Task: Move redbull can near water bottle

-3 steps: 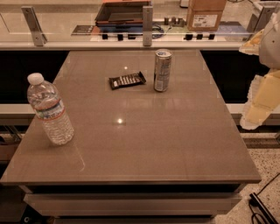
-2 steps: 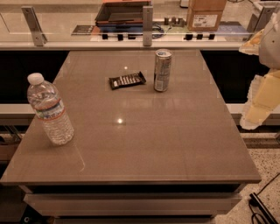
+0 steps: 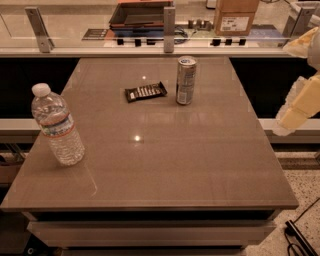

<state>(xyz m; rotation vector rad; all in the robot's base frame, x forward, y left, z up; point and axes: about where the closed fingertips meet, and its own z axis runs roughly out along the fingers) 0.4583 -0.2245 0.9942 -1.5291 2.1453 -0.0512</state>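
The redbull can point(image 3: 186, 80) stands upright at the back middle of the brown table point(image 3: 165, 165), silver-grey with a blue-tinted top. The water bottle point(image 3: 57, 126) stands upright near the table's left edge, clear with a white cap and a white-blue label. They stand far apart. My gripper point(image 3: 295, 110) shows as pale cream parts of the arm at the right edge of the view, off the table's right side, well right of the can and touching nothing.
A flat dark snack bar wrapper point(image 3: 145, 92) lies just left of the can. Behind the table runs a counter with metal posts point(image 3: 169, 29), a dark tray point(image 3: 141, 12) and a cardboard box point(image 3: 235, 16). A cable point(image 3: 299, 235) lies on the floor at lower right.
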